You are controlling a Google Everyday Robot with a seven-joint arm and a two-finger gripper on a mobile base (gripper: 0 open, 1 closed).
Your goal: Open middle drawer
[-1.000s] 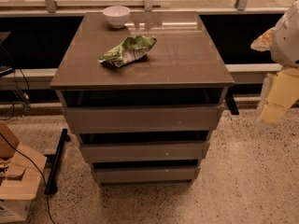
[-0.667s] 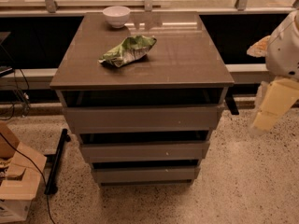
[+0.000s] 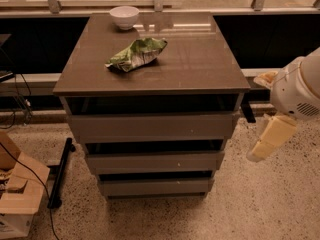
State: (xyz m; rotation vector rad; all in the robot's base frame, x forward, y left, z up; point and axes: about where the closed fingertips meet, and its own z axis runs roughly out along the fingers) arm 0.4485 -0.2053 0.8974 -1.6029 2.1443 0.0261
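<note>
A grey-brown cabinet (image 3: 150, 64) stands in the centre of the camera view with three handleless drawer fronts stacked below its top. The middle drawer (image 3: 152, 161) is the mid-sized front, between the wider top drawer (image 3: 150, 127) and the narrower bottom drawer (image 3: 155, 186). A dark gap shows above each front. My gripper (image 3: 269, 138), cream-coloured under a white arm (image 3: 300, 89), hangs to the right of the cabinet at about the top drawer's height. It is apart from the cabinet and touches nothing.
A white bowl (image 3: 124, 16) and a crumpled green chip bag (image 3: 136, 54) lie on the cabinet top. A cardboard box (image 3: 15, 199), cables and a black bar (image 3: 60, 171) are on the speckled floor at the left. A dark low wall runs behind.
My gripper has moved down and to the left, closer to the cabinet's right side. The drawers, bowl and bag have not moved.
</note>
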